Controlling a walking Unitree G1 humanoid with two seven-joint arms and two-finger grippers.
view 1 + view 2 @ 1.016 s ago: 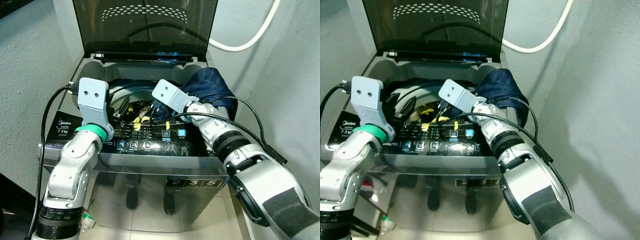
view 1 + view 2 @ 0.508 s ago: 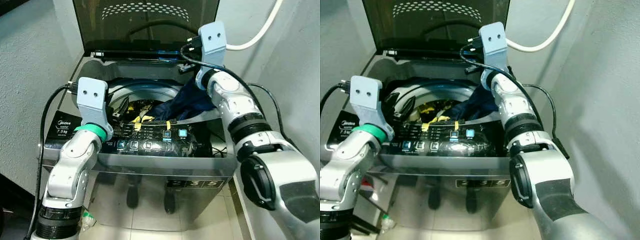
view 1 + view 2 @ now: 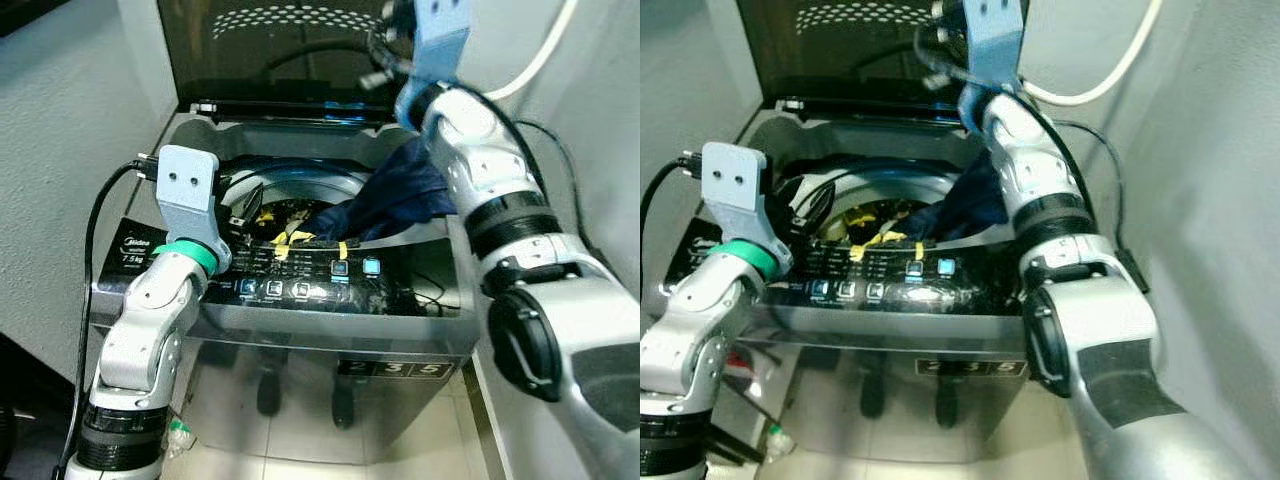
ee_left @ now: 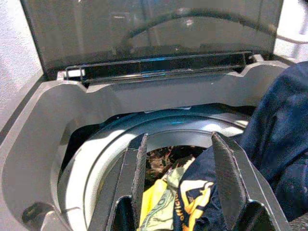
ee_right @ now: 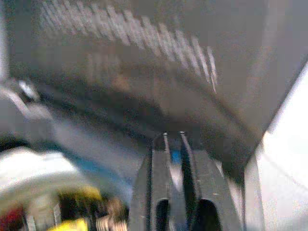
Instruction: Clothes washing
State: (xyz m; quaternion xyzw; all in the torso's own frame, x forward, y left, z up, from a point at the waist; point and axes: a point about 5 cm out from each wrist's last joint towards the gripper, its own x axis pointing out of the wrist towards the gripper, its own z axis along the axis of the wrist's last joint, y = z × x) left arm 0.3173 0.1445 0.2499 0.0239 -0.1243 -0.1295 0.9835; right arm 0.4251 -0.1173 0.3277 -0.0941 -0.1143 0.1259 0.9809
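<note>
A top-loading washing machine [image 3: 180, 150] stands with its dark lid [image 3: 280, 50] raised. A navy garment [image 3: 395, 195] hangs over the right rim of the drum [image 4: 96, 159] and trails down inside. Yellow and patterned clothes [image 4: 163, 202] lie in the drum. My left gripper [image 4: 179, 139] is open at the drum's front left edge, holding nothing. My right wrist [image 3: 440, 35] is raised high in front of the lid, above the navy garment. Its gripper [image 5: 172, 137] points at the lid with the fingers together and nothing between them.
The control panel [image 3: 300, 285] with lit buttons runs along the machine's front edge. A white hose [image 3: 535, 60] curves on the wall behind the right arm. Grey walls stand close on both sides. Black cables [image 3: 100, 230] trail from both arms.
My right gripper has risen out of the drum, away from the navy garment, up to the lid. The garment has dropped from a bunch on the rim to hang into the drum. The left arm has stayed put.
</note>
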